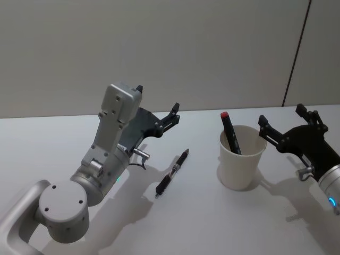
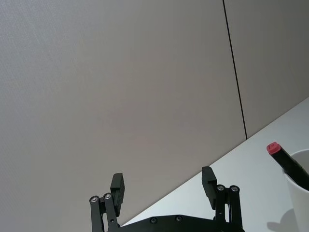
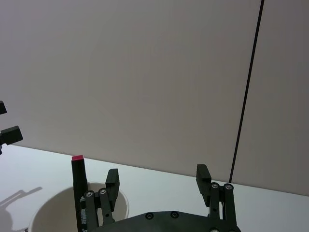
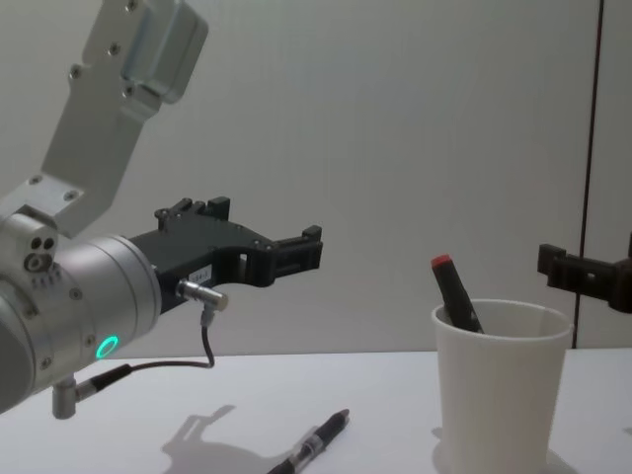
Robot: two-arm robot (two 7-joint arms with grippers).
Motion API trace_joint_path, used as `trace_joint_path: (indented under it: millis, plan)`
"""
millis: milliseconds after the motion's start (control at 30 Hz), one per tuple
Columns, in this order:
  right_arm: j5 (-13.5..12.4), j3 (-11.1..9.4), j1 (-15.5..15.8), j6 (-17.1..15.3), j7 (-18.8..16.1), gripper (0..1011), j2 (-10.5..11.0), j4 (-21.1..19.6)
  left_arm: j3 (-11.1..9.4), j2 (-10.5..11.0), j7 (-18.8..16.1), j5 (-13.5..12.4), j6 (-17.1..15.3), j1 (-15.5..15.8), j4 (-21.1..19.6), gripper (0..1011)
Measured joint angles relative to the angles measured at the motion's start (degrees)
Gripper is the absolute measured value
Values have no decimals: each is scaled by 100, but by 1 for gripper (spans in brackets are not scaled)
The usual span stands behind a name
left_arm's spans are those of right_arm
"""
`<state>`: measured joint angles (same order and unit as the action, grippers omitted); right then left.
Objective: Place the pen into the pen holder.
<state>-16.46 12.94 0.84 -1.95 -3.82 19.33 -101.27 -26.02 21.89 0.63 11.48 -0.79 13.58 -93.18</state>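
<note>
The pen holder (image 1: 241, 169) is plain white; the marker (image 1: 230, 134) is black with a red cap; the pen (image 1: 172, 173), black with a clear middle.

From my feed, the black left claw (image 4: 308, 252) hangs above the white desk (image 4: 118, 425) on its silver arm (image 4: 69, 286), pointing toward the plain white paper cup (image 4: 499, 390). A slim black pen with a clear middle (image 4: 314, 446) lies flat on the desk, left of the cup and not touching it. A black marker with a red cap (image 4: 452, 291) leans inside the cup. The black right claw (image 4: 583, 269) pokes in at the right edge, above the cup's rim.
</note>
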Motion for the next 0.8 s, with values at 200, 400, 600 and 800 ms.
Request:
trace_joint_path:
  millis: [200, 400, 600, 800]
  plan:
    - [0, 0, 0, 0, 0, 1001, 0, 1, 1, -1, 0, 0, 0, -1, -2, 1000]
    - [0, 0, 0, 0, 0, 1001, 0, 4, 10, 27, 2, 76, -39, -54, -156, 1000]
    - [0, 0, 0, 0, 0, 1001, 0, 4, 43, 128, -20, 262, -224, -179, -506, 1000]
    - [0, 0, 0, 0, 0, 1001, 0, 4, 105, 314, -28, 574, -621, -358, -969, 1000]
